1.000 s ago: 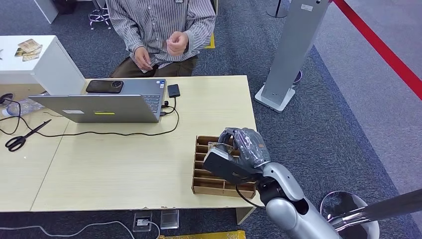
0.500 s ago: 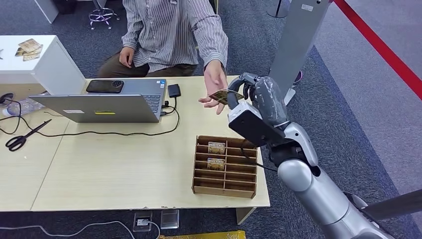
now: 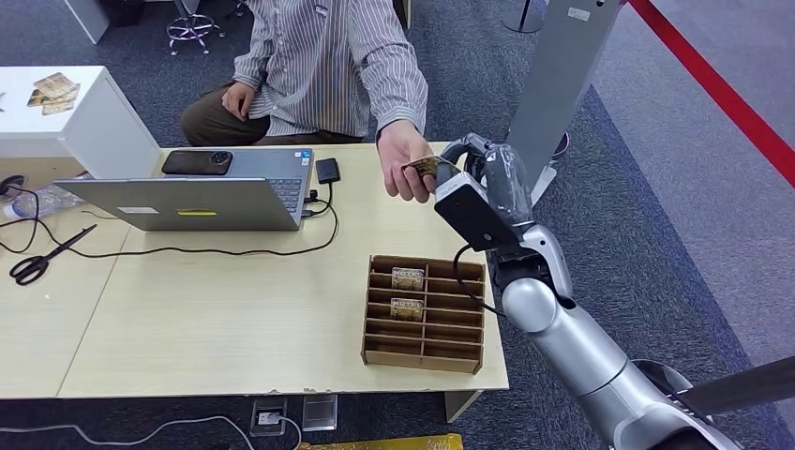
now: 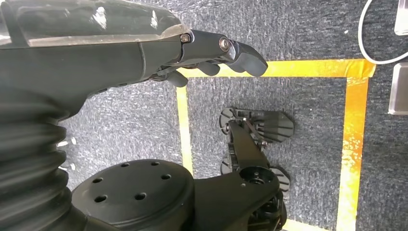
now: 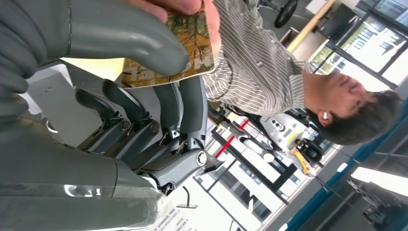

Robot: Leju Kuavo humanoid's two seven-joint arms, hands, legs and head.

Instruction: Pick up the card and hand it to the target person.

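**A:** ok so going left to right from the wooden slot tray (image 3: pixel 422 314): laptop (image 3: pixel 202 192) sits well off to its left on the table (image 3: pixel 216 309), the seated person (image 3: pixel 328 66) is behind the table, and up beyond the tray's far edge is the actual handoff. The card (image 3: pixel 419 167) is in the air above the table's far right corner, pinched by the right hand (image 3: pixel 483 183); in the right wrist view the thick thumb presses it down onto the darker fingers (image 5: pixel 192 103). The person's hand (image 3: pixel 403 159) is on the card's other end, thumb on top.

**B:** so both are gripping it at once. What could go wrong from here?

**A:** my guess: if the robot doesn't let go, the person tugs against a clamped thumb and the card bends or tears. If it lets go before the person's pinch is firm, the card drops toward the table or the tray.

**B:** which way does the card point?

**A:** lying roughly flat, long axis running from the robot's fingers across to the person's hand, so away from the tray and a bit leftward. Printed face is up.

**B:** other arm?

**A:** the left hand (image 4: pixel 144 53) hangs over the carpet, fingers loosely curled in, gripping nothing.
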